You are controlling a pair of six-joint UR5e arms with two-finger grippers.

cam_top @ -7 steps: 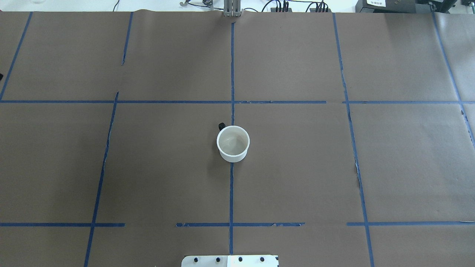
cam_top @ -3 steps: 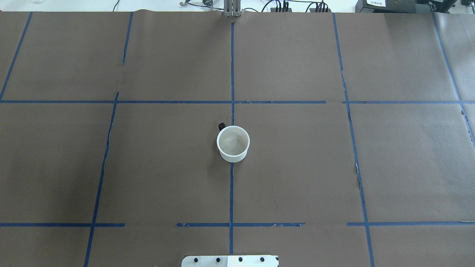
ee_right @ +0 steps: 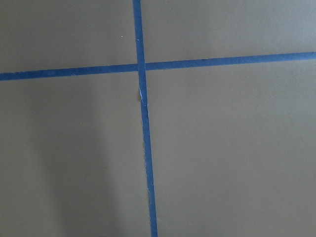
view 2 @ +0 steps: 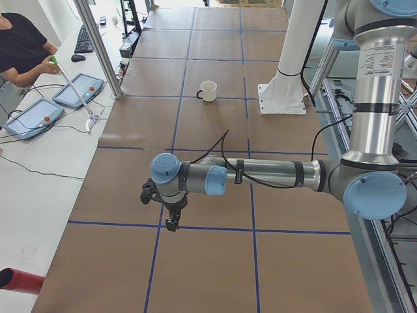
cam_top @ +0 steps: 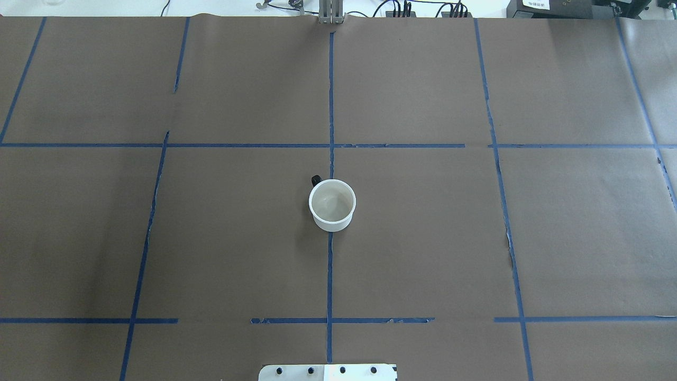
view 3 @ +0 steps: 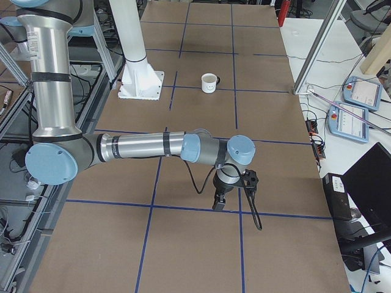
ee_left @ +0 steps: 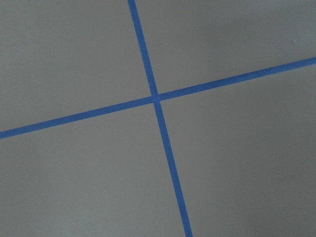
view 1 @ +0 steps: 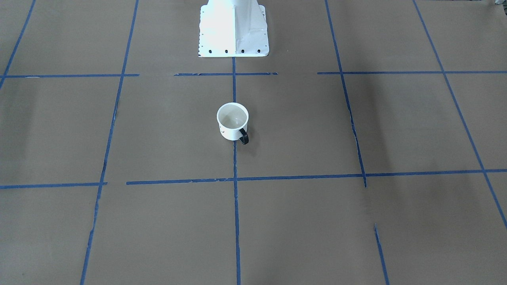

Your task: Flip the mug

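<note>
The white mug (cam_top: 332, 205) stands upright, mouth up, on the brown paper at the table's middle, on the centre tape line. Its black handle (view 1: 244, 136) points away from the robot base. It also shows in the front view (view 1: 232, 120), the left view (view 2: 208, 90) and the right view (view 3: 209, 82), where a smiley face shows on its side. My left gripper (view 2: 171, 223) hangs over a tape crossing far from the mug. My right gripper (view 3: 219, 203) hangs over another crossing at the opposite end. I cannot tell whether either is open or shut. Both wrist views show only paper and tape.
The white robot base (view 1: 233, 27) stands behind the mug on the robot's side. An operator (view 2: 19, 45) with a stick and control pads (view 2: 78, 90) are beside the table. More pads (view 3: 360, 91) and metal posts (view 3: 317, 46) are on that same side.
The mug has not moved. A small dark tip at the overhead view's left edge one second ago is no longer in view.
</note>
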